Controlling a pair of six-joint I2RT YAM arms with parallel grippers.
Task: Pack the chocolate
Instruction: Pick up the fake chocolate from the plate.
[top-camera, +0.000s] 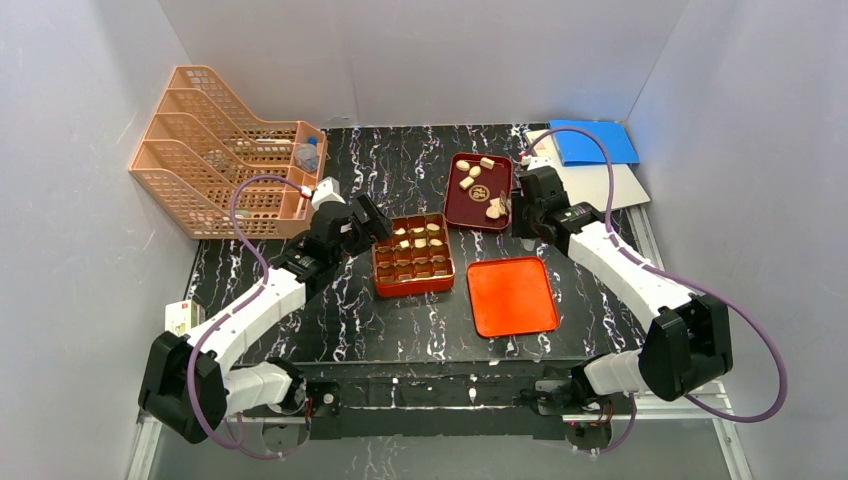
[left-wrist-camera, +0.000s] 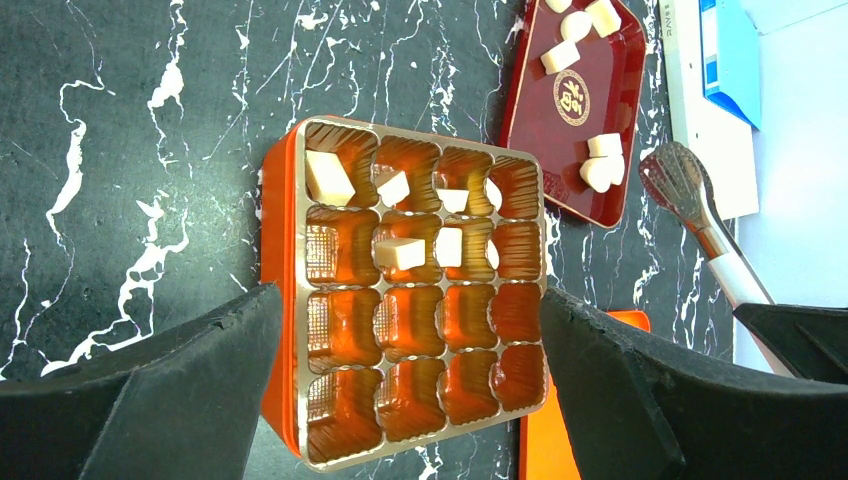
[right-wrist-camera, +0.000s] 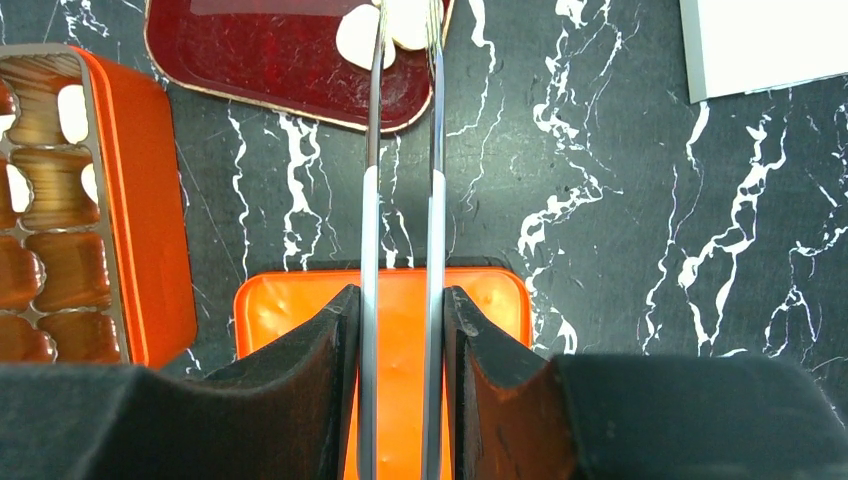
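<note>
Our right claw (right-wrist-camera: 402, 300) sits closest, pinching the two blades of the metal tongs (right-wrist-camera: 371, 200), which run straight ahead of it to the dark red tray (right-wrist-camera: 250, 60). At the tips, one pale chocolate piece (right-wrist-camera: 410, 22) lies between the blades and a second lies just to their left. We judge this to be the pick: squeeze gently so only the inner piece is caught, then lift straight up before swinging left toward the orange compartmented box (right-wrist-camera: 150, 200).

From the left wrist, our left claw (left-wrist-camera: 410, 295) hangs spread wide above that box, holding nothing. Pieces fill most cells in the two rows farthest ahead of it, while the two nearest rows are bare. We would drop into one of those bare cells.

From above, the box lies between the two claws, and the orange lid (top-camera: 512, 295) rests on the worktop (top-camera: 400, 165) nearer to us than the right claw. We would keep the left claw clear of the tongs' path.
</note>
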